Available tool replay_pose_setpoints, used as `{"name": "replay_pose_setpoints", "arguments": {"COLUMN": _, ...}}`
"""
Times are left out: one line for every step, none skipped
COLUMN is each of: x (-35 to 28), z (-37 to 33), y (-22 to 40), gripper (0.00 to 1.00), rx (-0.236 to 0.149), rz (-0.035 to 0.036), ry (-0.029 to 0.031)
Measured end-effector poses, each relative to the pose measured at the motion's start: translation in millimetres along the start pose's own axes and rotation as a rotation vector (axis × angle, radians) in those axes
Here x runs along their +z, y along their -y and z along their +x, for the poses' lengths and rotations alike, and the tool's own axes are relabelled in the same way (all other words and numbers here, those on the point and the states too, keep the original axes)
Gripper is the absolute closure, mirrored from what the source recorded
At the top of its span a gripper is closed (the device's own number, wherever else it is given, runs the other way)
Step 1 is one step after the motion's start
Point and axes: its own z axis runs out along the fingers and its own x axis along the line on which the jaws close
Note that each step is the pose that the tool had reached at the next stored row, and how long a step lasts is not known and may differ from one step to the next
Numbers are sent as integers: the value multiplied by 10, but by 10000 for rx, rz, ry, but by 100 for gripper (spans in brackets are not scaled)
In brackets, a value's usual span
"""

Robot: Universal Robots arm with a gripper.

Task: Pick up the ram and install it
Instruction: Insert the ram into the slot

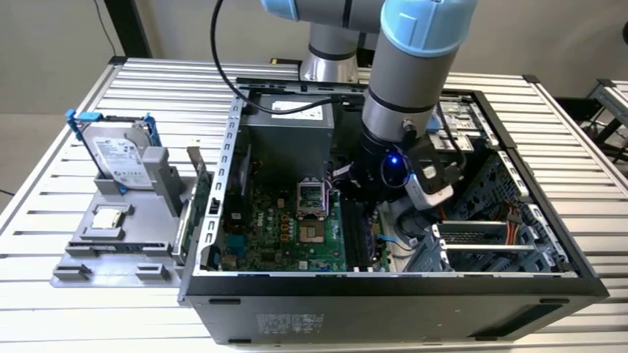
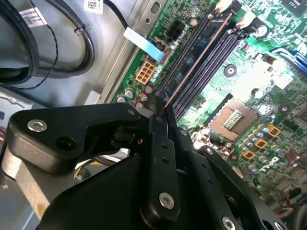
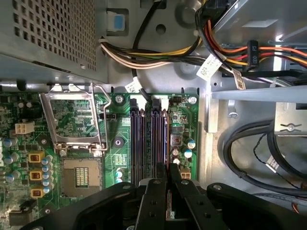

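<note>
Item one: the black two-fingered gripper (image 3: 167, 178), whose fingers (image 2: 161, 143) we see pressed close on the near end of the ram (image 2: 199, 62), a long, thin, dark memory board seen edge-on with a reddish line along its top. We place the ram in the slot bank beside the black memory slots (image 3: 144, 139) of the green motherboard (image 1: 279, 228), standing upright along them; we cannot tell whether it is fully seated.

Item two: the arm. We record a grey tubular arm with pale blue joint caps (image 1: 417, 51), descending steeply from above into the open case, its black wrist (image 1: 387, 173) low over the board and showing a blue light.

Item three: the open silver-framed processor socket (image 3: 72, 122), just beside the slots.

Item four: the black open-sided computer case (image 1: 393, 283), lying on a slatted metal table (image 1: 88, 309), with a grey perforated power supply box (image 3: 48, 33) and bundled coloured cables (image 3: 163, 50) inside.

Item five: on the exterior view's left, a grey parts tray (image 1: 69, 257) carrying a silver hard drive in a blue bracket (image 1: 116, 151) and a small square silver processor chip (image 1: 107, 218), well apart from the gripper.
</note>
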Motion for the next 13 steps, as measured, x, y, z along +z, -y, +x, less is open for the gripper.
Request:
{"name": "replay_pose_setpoints", "arguments": {"x": -24, "z": 0, "y": 1, "gripper": 100, "rx": -2, "rz": 39, "ry": -1}}
{"name": "replay_pose_setpoints", "arguments": {"x": -35, "z": -1, "y": 0, "gripper": 100, "rx": -5, "rz": 78, "ry": 1}}
{"name": "replay_pose_setpoints", "arguments": {"x": -38, "z": 0, "y": 0, "gripper": 100, "rx": -8, "rz": 136, "ry": 2}}
{"name": "replay_pose_setpoints", "arguments": {"x": -38, "z": 0, "y": 1, "gripper": 100, "rx": -9, "rz": 201, "ry": 4}}
{"name": "replay_pose_setpoints", "arguments": {"x": -39, "z": 0, "y": 0, "gripper": 100, "rx": -13, "rz": 288, "ry": 5}}
{"name": "replay_pose_setpoints", "arguments": {"x": -40, "z": 0, "y": -3, "gripper": 100, "rx": -18, "rz": 393, "ry": 7}}
{"name": "replay_pose_setpoints", "arguments": {"x": -40, "z": 0, "y": -11, "gripper": 100, "rx": -29, "rz": 501, "ry": 10}}
{"name": "replay_pose_setpoints", "arguments": {"x": -39, "z": 0, "y": -23, "gripper": 100, "rx": -42, "rz": 548, "ry": 11}}
{"name": "replay_pose_setpoints", "arguments": {"x": -40, "z": 1, "y": -33, "gripper": 100, "rx": -53, "rz": 558, "ry": 10}}
{"name": "replay_pose_setpoints", "arguments": {"x": -39, "z": 1, "y": -39, "gripper": 100, "rx": -60, "rz": 558, "ry": 11}}
{"name": "replay_pose_setpoints", "arguments": {"x": -37, "z": 1, "y": -44, "gripper": 100, "rx": -62, "rz": 559, "ry": 11}}
{"name": "replay_pose_setpoints", "arguments": {"x": -32, "z": 2, "y": -50, "gripper": 100, "rx": -62, "rz": 558, "ry": 12}}
{"name": "replay_pose_setpoints", "arguments": {"x": -26, "z": 3, "y": -62, "gripper": 100, "rx": -62, "rz": 561, "ry": 12}}
